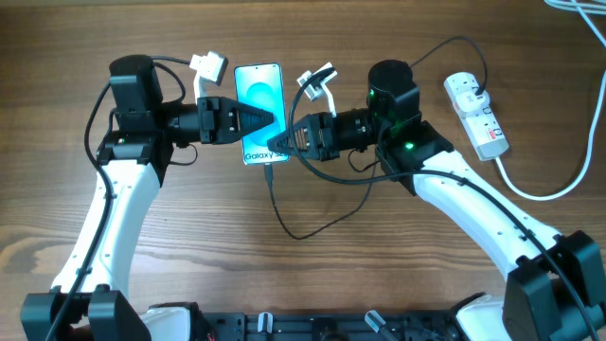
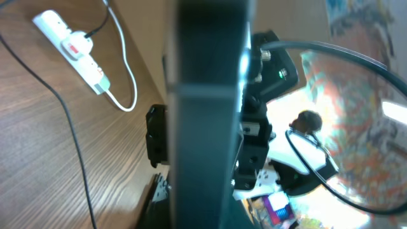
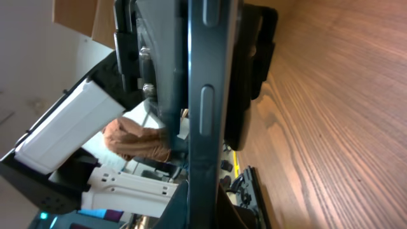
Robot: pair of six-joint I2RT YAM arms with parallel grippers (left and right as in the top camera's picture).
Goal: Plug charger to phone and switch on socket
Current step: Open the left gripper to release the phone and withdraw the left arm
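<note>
The phone (image 1: pixel 260 99) faces up with its teal screen and thin dark border, held between both arms. My left gripper (image 1: pixel 268 118) reaches over it from the left and is shut on it. My right gripper (image 1: pixel 281 144) is shut on its lower right edge. Both wrist views show the phone edge-on as a dark slab, in the left wrist view (image 2: pixel 206 114) and in the right wrist view (image 3: pixel 206 114). The charger's black plug tip (image 1: pixel 270 172) sits at the phone's bottom edge, and its thin cable (image 1: pixel 294 232) loops over the table. The socket (image 1: pixel 476 114) lies at the far right and shows in the left wrist view (image 2: pixel 70 44).
A thicker white cable (image 1: pixel 540 189) runs from the socket off the right edge. A white plug (image 1: pixel 478 93) sits in the socket. Small white pieces on my grippers show near the phone's top, one on the left (image 1: pixel 208 66) and one on the right (image 1: pixel 317 78). The table is brown wood.
</note>
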